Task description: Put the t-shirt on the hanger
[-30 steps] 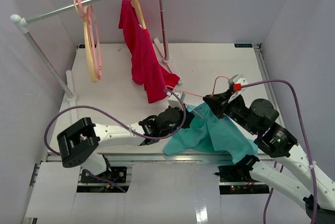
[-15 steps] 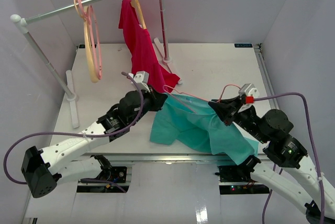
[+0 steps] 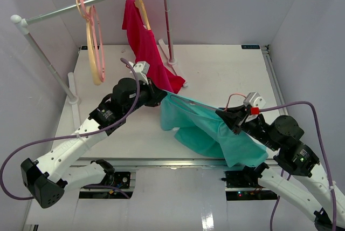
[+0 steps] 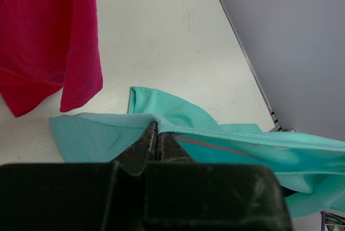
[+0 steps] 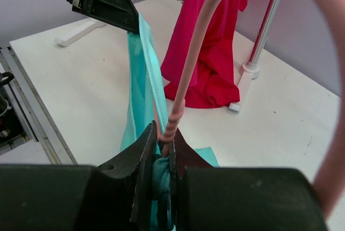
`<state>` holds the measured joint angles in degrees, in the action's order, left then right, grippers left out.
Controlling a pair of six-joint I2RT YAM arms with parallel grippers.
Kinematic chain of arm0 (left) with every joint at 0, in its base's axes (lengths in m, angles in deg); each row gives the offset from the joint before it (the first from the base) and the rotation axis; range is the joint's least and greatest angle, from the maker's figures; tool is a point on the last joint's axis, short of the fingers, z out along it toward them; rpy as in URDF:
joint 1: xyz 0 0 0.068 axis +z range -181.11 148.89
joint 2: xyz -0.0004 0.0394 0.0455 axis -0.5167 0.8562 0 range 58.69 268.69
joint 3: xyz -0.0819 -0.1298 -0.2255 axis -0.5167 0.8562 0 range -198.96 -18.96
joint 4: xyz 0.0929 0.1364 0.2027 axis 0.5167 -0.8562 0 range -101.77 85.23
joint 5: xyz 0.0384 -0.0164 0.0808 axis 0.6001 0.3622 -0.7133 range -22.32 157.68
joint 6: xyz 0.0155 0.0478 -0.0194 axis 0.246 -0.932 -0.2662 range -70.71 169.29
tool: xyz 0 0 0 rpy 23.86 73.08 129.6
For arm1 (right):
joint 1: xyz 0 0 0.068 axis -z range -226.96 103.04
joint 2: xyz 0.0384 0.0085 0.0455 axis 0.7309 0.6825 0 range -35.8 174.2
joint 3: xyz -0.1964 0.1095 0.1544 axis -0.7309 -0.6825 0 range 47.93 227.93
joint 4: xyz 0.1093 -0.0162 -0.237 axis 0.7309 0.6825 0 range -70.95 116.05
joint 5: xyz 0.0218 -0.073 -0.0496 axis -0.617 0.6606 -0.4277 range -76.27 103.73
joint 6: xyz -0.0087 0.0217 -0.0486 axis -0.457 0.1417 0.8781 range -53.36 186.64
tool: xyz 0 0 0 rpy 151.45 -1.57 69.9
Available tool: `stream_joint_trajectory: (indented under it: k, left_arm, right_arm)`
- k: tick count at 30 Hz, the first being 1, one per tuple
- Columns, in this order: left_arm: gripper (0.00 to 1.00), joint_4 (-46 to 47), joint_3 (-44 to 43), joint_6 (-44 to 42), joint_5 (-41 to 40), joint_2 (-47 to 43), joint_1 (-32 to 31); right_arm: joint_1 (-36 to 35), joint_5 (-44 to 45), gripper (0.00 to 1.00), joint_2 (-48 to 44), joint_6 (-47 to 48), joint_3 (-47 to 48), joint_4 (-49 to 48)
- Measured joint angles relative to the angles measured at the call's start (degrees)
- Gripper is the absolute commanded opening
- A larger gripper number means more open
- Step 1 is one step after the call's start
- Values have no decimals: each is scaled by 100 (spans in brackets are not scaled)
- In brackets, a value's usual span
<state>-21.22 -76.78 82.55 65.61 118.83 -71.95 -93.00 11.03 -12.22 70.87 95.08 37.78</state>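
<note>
Teal t-shirt is now stretched between both grippers, just in front of the red garment. Right gripper, nearest, is clamped on the hanger neck together with a fold of shirt; it has drawn back from the red garment. Left gripper, pinching the shirt's neckline, has swung away from the right one up to the red garment's lower edge, pulling the cloth taut.

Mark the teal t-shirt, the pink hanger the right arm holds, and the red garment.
Teal soft cloth t-shirt (image 3: 207, 131): top view, middle of the cloth.
Thin light-pink plastic hanger (image 5: 190, 69): right wrist view, curved hook stem.
Crimson-red cloth garment (image 3: 141, 42): top view, upper hanging part.
</note>
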Motion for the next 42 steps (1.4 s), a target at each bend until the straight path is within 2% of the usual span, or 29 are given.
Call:
stream_joint_trajectory:
  k: [6,16,20,25,27,28,30,33,38,42]
  left_arm:
    - [0,-66,-129,-422,974,156,124]
    - [0,599,-101,-518,2679,696,137]
    - [0,721,-306,-491,2971,982,-139]
    - [0,755,-544,-471,2952,1064,-657]
    - [4,760,-639,-476,2956,1064,-805]
    - [9,747,-691,-489,2957,1066,-845]
    - [36,698,-788,-550,2960,1074,-863]
    - [54,318,-989,-759,2865,1103,-864]
    - [58,-648,-1254,-1398,2053,1068,-864]
    - [59,-1385,-1367,-1753,1752,919,-862]
  right_arm:
    - [0,73,8,114,61,65,157]
    - [2,-122,8,1192,-108,140,-234]
    - [7,-240,8,1515,-154,140,-305]
    - [12,-494,8,1615,-315,88,-552]
    - [13,-606,8,1633,-378,66,-684]
    - [13,-655,8,1652,-393,58,-744]
    - [13,-709,8,1678,-411,3,-862]
    - [19,-845,8,1663,-440,-152,-970]
    - [22,-1344,8,1155,-660,-889,-1123]
    - [22,-1660,8,890,-797,-1196,-1170]
